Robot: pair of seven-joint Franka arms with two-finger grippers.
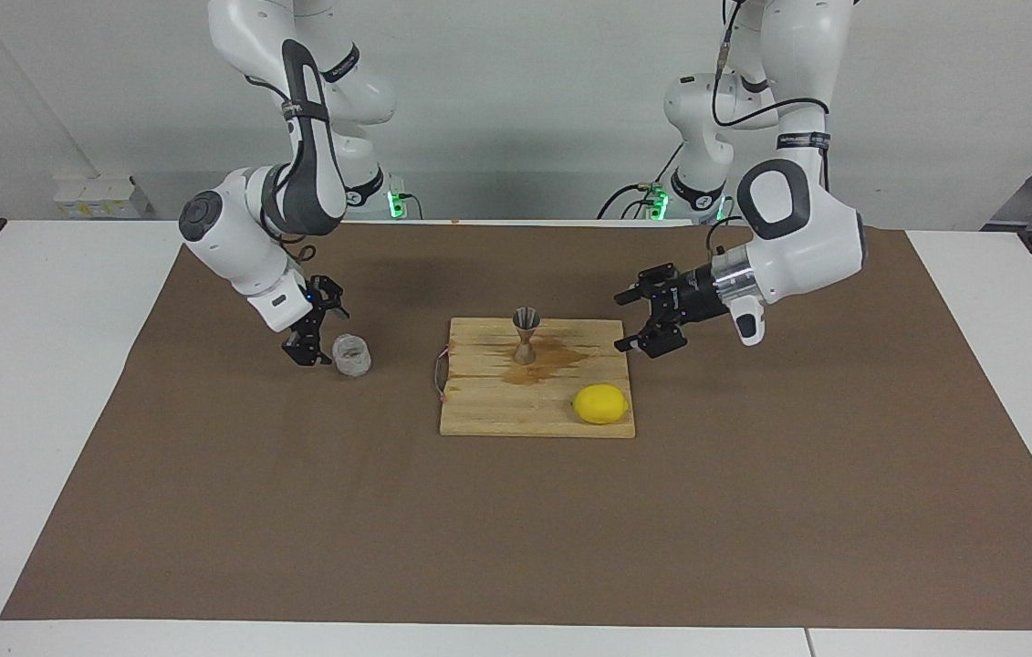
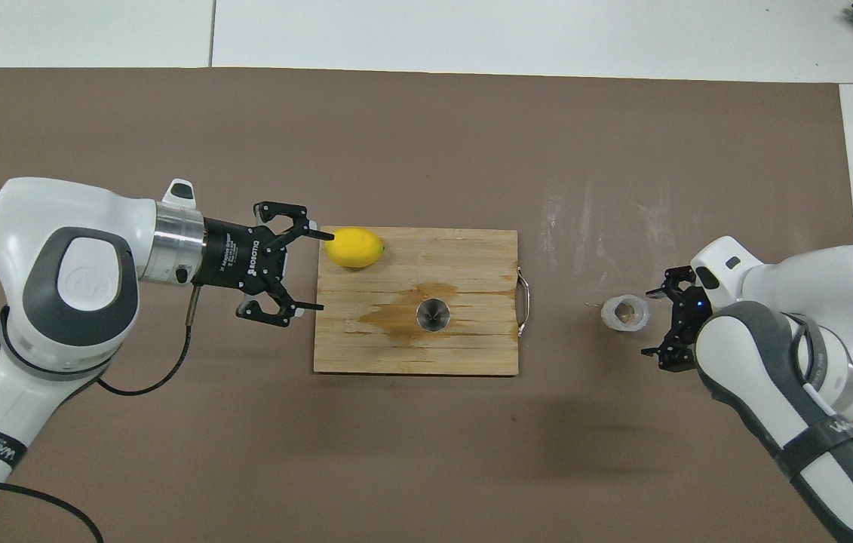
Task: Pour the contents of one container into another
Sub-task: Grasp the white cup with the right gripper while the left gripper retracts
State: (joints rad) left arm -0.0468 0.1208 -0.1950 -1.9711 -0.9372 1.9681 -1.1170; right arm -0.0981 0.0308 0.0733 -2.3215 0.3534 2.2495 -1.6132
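Observation:
The clear textured glass cup (image 1: 351, 355) (image 2: 625, 313) stands upright on the brown mat toward the right arm's end. My right gripper (image 1: 322, 336) (image 2: 653, 322) is low beside it, open, its fingers just short of the cup's wall. The metal hourglass jigger (image 1: 526, 336) (image 2: 432, 314) stands upright on the wooden board (image 1: 488, 415) (image 2: 471, 253), in a brownish wet stain. My left gripper (image 1: 630, 321) (image 2: 317, 270) hangs open and empty over the board's edge toward the left arm's end, well apart from the jigger.
A yellow lemon (image 1: 600, 404) (image 2: 353, 247) lies on the board's corner, close to one left fingertip. The board has a wire handle (image 2: 523, 303) on the side toward the cup. The brown mat (image 1: 516, 529) covers most of the white table.

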